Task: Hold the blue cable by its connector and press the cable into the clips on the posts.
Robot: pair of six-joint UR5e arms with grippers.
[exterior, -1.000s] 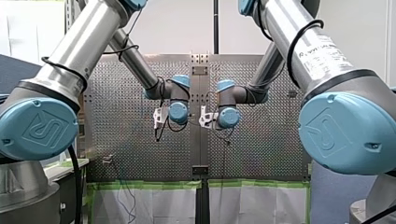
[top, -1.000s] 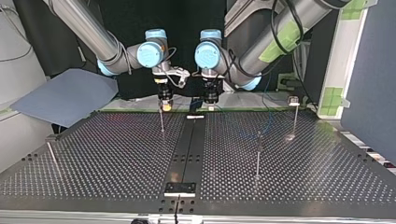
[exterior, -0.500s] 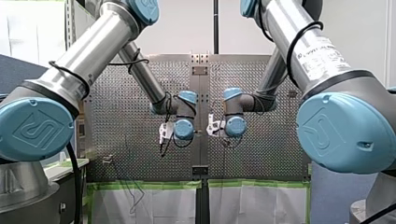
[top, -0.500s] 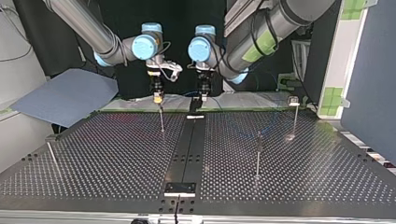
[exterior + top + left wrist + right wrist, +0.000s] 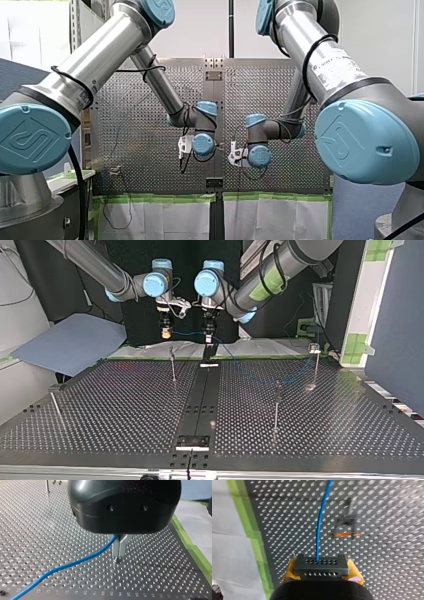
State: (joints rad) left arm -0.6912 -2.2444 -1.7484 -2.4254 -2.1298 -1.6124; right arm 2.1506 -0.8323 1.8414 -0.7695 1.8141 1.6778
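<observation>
Right wrist view: our right gripper (image 5: 321,573) has its yellow pads clamped on the black connector (image 5: 321,565), and the blue cable (image 5: 319,525) runs straight out ahead of the jaws, over the perforated table (image 5: 387,560). Our left gripper (image 5: 119,549) has its metal fingers pinched together around that same cable, which trails away to one side beneath them. In the top view the nearest post (image 5: 173,365) stands just below our right jaws, so we reckon that arm leads the press down.

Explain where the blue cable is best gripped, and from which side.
Grip its black connector across the two short end faces, coming from behind so the blue cable runs out ahead. The block looks rigid and flat-sided; the cable is thin and sags.
</observation>
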